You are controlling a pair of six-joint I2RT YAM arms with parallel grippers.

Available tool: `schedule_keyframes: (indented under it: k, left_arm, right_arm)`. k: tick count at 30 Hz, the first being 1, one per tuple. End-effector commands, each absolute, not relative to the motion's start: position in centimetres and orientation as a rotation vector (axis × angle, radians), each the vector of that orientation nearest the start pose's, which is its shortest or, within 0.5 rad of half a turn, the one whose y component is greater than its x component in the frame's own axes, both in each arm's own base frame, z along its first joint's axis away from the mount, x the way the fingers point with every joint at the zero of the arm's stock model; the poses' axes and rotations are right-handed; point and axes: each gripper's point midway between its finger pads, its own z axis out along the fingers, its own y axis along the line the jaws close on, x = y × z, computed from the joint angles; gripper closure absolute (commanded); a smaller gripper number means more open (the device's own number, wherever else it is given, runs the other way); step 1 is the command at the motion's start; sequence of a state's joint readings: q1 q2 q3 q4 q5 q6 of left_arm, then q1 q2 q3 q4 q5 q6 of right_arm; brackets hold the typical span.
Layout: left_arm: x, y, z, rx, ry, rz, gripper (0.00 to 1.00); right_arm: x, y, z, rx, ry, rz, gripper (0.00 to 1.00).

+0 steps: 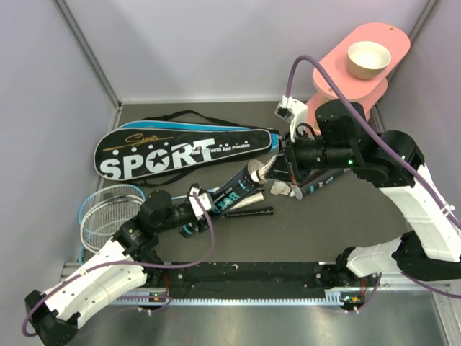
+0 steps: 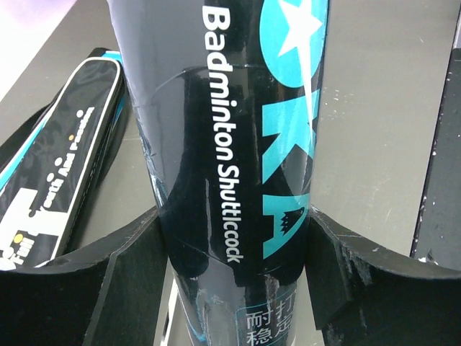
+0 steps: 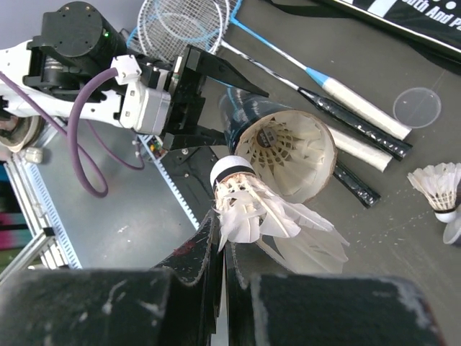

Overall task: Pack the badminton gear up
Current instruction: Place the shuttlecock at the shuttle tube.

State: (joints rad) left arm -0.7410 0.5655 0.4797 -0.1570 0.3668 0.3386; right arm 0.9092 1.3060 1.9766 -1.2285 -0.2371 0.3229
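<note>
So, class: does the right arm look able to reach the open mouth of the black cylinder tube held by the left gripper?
Probably yes: the right gripper, shut on a white feather shuttlecock, hangs before the mouth of the black cylinder tube, nothing between.

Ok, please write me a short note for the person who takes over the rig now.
Left gripper: shut on the open tube, shuttlecocks already inside.
Right gripper: shut on a shuttlecock by its feathers, at the tube's mouth.
Left to do: insert it, add the loose shuttlecock on the table, cap the tube, put the rackets, lying outside the racket bag, away.
</note>
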Motion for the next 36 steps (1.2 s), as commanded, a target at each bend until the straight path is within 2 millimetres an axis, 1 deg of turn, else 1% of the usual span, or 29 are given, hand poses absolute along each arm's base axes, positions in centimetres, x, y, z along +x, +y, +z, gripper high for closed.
schedule_keyframes:
  k: [1, 2, 3, 6, 8, 9, 11, 12, 15, 17, 19, 20, 21, 22, 23, 24, 26, 29, 30, 32, 35, 36]
  left_arm:
    - [16.4, -23.2, 26.0, 1.121, 1.168, -0.631, 0.96]
    - [16.4, -23.2, 26.0, 1.120, 1.171, -0.631, 0.96]
    - [16.4, -23.2, 26.0, 1.121, 1.169, -0.632, 0.97]
    - [16.5, -23.3, 25.8, 1.126, 1.177, -0.634, 0.96]
    - [16.4, -23.4, 25.8, 1.128, 1.176, -0.639, 0.97]
    - [16.4, -23.4, 25.8, 1.129, 1.175, -0.640, 0.96]
    - [16.4, -23.4, 25.8, 1.129, 1.175, -0.640, 0.96]
    - [16.4, -23.4, 25.8, 1.127, 1.174, -0.639, 0.96]
    - [16.5, -23.3, 25.8, 1.124, 1.176, -0.633, 0.97]
    - [16.4, -23.3, 25.9, 1.126, 1.172, -0.636, 0.97]
    - [16.4, -23.3, 25.9, 1.124, 1.174, -0.634, 0.97]
    - [16.4, -23.3, 25.9, 1.124, 1.174, -0.634, 0.97]
    - [16.4, -23.3, 25.9, 1.125, 1.172, -0.635, 0.97]
    - [16.4, -23.3, 25.9, 1.123, 1.175, -0.635, 0.97]
    - [16.4, -23.3, 25.9, 1.125, 1.173, -0.635, 0.97]
    - [16.3, -23.3, 26.0, 1.126, 1.169, -0.637, 0.97]
    - [16.4, -23.3, 25.9, 1.125, 1.171, -0.636, 0.97]
    - [16.4, -23.3, 25.8, 1.128, 1.176, -0.639, 0.97]
    - [16.4, -23.3, 26.0, 1.126, 1.170, -0.637, 0.97]
    - [16.4, -23.3, 26.0, 1.125, 1.171, -0.636, 0.97]
    - [16.4, -23.3, 26.0, 1.123, 1.171, -0.636, 0.97]
    - [16.4, -23.2, 26.0, 1.121, 1.171, -0.632, 0.97]
  right_arm:
    - [15.0, 26.1, 40.0, -0.783, 2.126, 0.820, 1.00]
    - [15.1, 25.6, 40.6, -0.765, 2.106, 0.810, 1.00]
    - [15.2, 24.8, 41.9, -0.736, 2.067, 0.793, 1.00]
    - [15.3, 23.5, 43.5, -0.699, 2.015, 0.771, 1.00]
    - [15.3, 23.4, 43.5, -0.700, 2.017, 0.764, 1.00]
    - [15.3, 23.6, 43.1, -0.710, 2.028, 0.761, 1.00]
    - [15.2, 24.1, 42.6, -0.730, 2.045, 0.775, 1.00]
    - [14.7, 24.6, 42.1, -0.755, 2.061, 0.807, 1.00]
    - [14.2, 25.9, 41.0, -0.806, 2.096, 0.862, 1.00]
    - [13.9, 26.8, 41.0, -0.829, 2.090, 0.910, 1.00]
    - [13.1, 27.9, 40.7, -0.853, 2.094, 0.993, 1.00]
    - [13.2, 28.7, 40.8, -0.860, 2.078, 1.028, 1.00]
    - [12.6, 29.6, 40.4, -0.888, 2.088, 1.090, 0.98]
    - [12.3, 30.2, 40.4, -0.904, 2.082, 1.133, 0.92]
    - [11.9, 31.2, 41.2, -0.920, 2.039, 1.212, 0.71]
    - [11.9, 31.5, 40.8, -0.918, 2.043, 1.232, 0.61]
    - [12.0, 32.3, 41.1, -0.908, 2.021, 1.269, 0.44]
    - [12.3, 33.2, 40.5, -0.892, 2.038, 1.295, 0.39]
    - [12.6, 33.8, 39.8, -0.895, 2.057, 1.298, 0.39]
    - [13.2, 34.0, 39.2, -0.878, 2.075, 1.259, 0.39]
    - [13.4, 34.2, 39.1, -0.880, 2.084, 1.246, 0.37]
    - [13.4, 34.1, 39.5, -0.878, 2.076, 1.235, 0.35]
